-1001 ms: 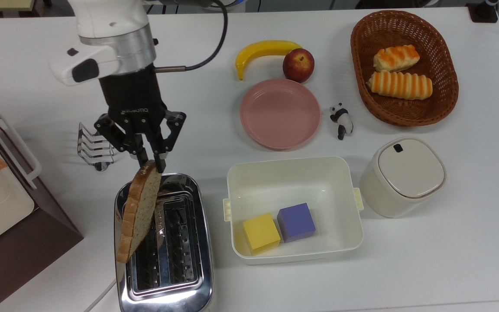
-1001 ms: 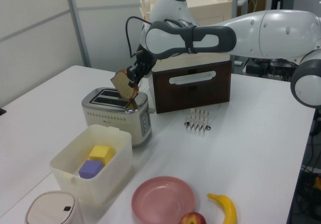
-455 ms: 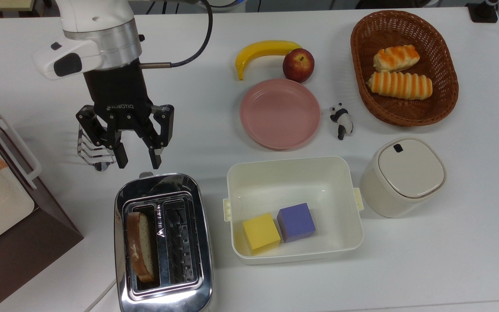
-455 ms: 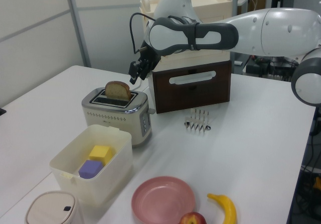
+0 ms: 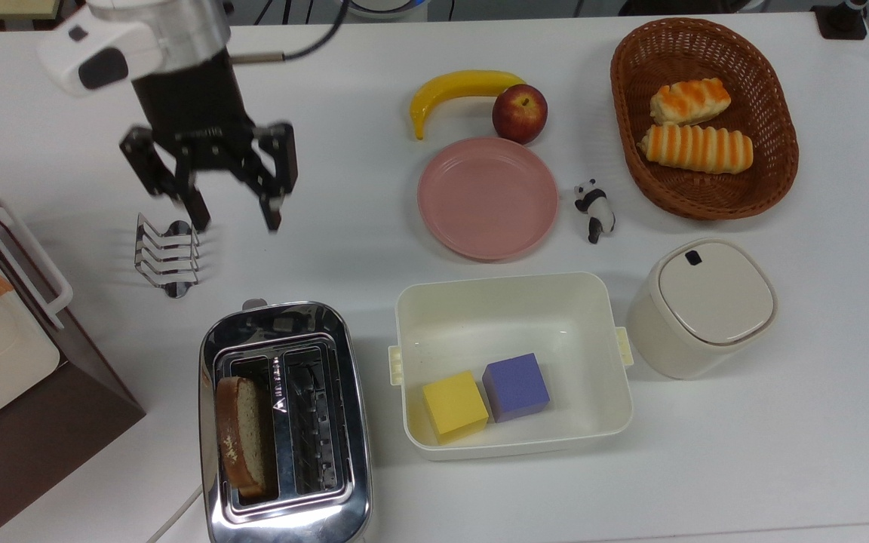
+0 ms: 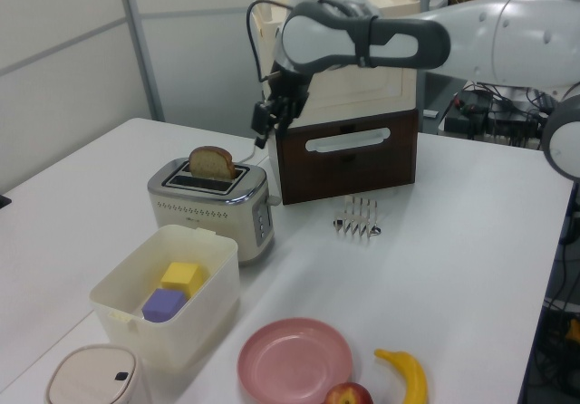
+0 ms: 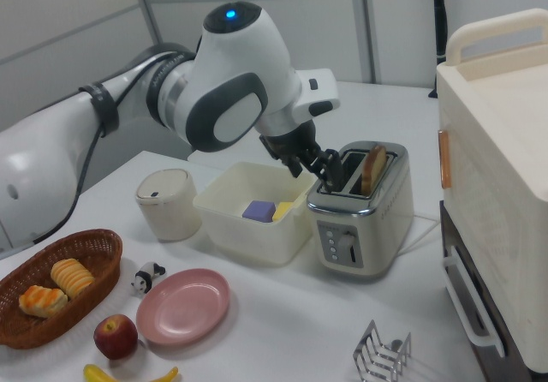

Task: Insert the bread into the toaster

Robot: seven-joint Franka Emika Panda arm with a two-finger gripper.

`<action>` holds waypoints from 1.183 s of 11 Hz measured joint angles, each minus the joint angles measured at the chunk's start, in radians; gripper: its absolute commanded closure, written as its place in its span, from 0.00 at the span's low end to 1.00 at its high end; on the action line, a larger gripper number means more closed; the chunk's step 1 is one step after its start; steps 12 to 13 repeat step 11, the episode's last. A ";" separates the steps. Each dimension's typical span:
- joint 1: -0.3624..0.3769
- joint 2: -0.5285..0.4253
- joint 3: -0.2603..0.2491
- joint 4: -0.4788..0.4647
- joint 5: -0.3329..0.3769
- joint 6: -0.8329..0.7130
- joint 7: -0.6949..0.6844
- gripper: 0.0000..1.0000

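Your bread stands on edge in the toaster, in the slot on the top view's left: tan speckled face, dark brown crust, rounded top poking above the chrome. Your gripper hangs empty, fingers spread wide, near the wire rack.

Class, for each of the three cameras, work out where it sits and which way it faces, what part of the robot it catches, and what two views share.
Top view: overhead, looking straight down on the white table; the open tool and wrist show.
Left view: raised at the plate end, facing the brown-and-cream box; the long white arm shows.
Right view: banana side, with that box at the right, facing the toaster; the arm's elbow and tool show.
Shared: left and right views both show the bread standing in the toaster.
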 measured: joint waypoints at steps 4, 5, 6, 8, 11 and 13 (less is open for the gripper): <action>-0.001 -0.048 -0.015 0.000 -0.104 -0.204 -0.036 0.00; -0.001 -0.056 -0.015 0.000 -0.125 -0.235 -0.056 0.00; -0.001 -0.058 -0.015 0.000 -0.135 -0.265 -0.101 0.00; -0.001 -0.058 -0.016 -0.001 -0.139 -0.343 -0.167 0.00; -0.001 -0.058 -0.018 -0.001 -0.158 -0.383 -0.170 0.00; -0.001 -0.058 -0.018 -0.001 -0.158 -0.383 -0.170 0.00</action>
